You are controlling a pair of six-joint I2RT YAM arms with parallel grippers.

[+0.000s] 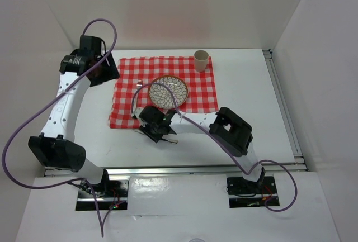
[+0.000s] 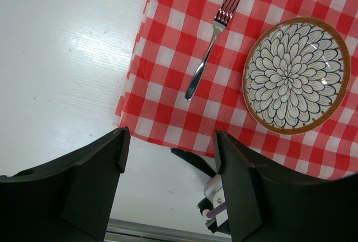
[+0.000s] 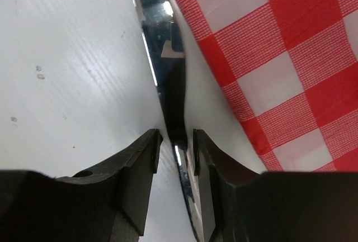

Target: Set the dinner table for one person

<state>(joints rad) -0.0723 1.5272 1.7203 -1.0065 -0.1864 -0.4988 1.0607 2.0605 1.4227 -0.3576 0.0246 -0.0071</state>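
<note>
Right gripper (image 3: pixel 176 141) jaws stand close on either side of the knife (image 3: pixel 165 57) handle, still closing, not yet clamped on it. Knife lies on the white tabletop (image 3: pixel 67 57), just beside the checked cloth (image 3: pixel 279 57). Left gripper (image 2: pixel 170 144) hangs with jaws apart, empty, over the cloth's edge. Fork (image 2: pixel 208 52), plate (image 2: pixel 296 74) and cup (image 1: pixel 201 60) rest on the cloth.

"How did the left arm (image 1: pixel 62 105) stand?"

"It was stretched far forward, and the left tool (image 2: pixel 170 141) pointed down from high up, jaws wide apart."

"And the right arm (image 1: pixel 232 133)?"

"Bent at the elbow and reaching left. The right tool (image 3: pixel 176 141) hung low, its fingers (image 3: pixel 140 164) close together with only a thin gap between them."
</note>
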